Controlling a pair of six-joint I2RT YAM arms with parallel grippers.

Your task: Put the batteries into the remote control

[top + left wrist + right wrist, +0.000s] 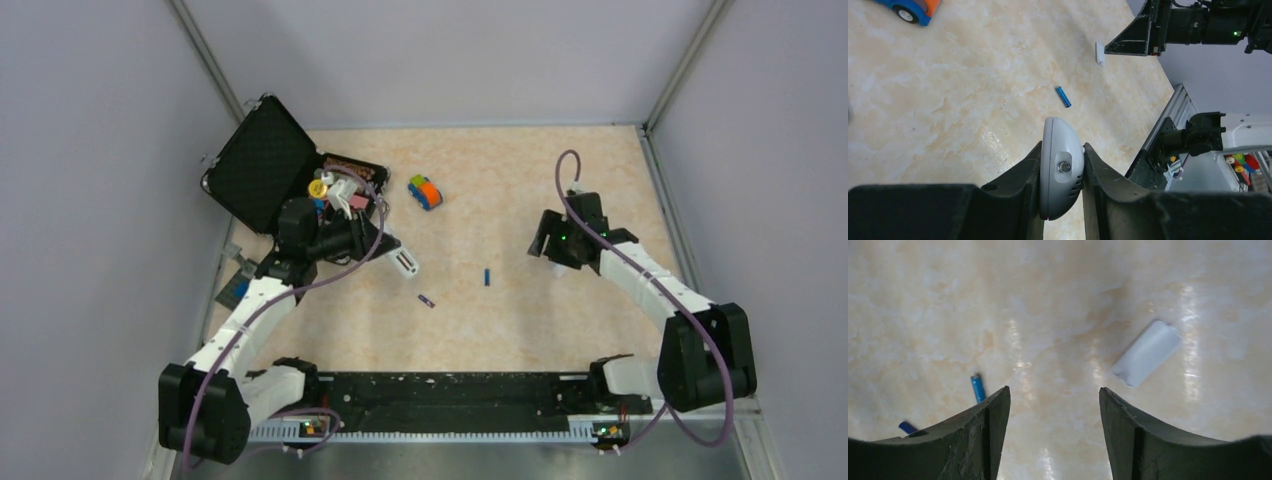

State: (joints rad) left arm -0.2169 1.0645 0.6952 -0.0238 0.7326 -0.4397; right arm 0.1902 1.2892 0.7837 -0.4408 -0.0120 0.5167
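Grip check: left gripper [1062, 152] clamps remote control [1060, 175], right gripper [1054, 400] gapes wide; blue battery [978, 388] looks light, rolly, so pinch mid-barrel.

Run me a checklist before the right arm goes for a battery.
1. Grip: left tool clamped on the remote: ok.
2. Picker: right tool open, empty: ok.
3. Target: blue battery lying free on the table: ok.
4. Second: darker battery apart from it, unobstructed: ok.
5. Clutter: white cover off to the side of both batteries: ok.
6. Bay: open and facing up on the remote: cannot tell.
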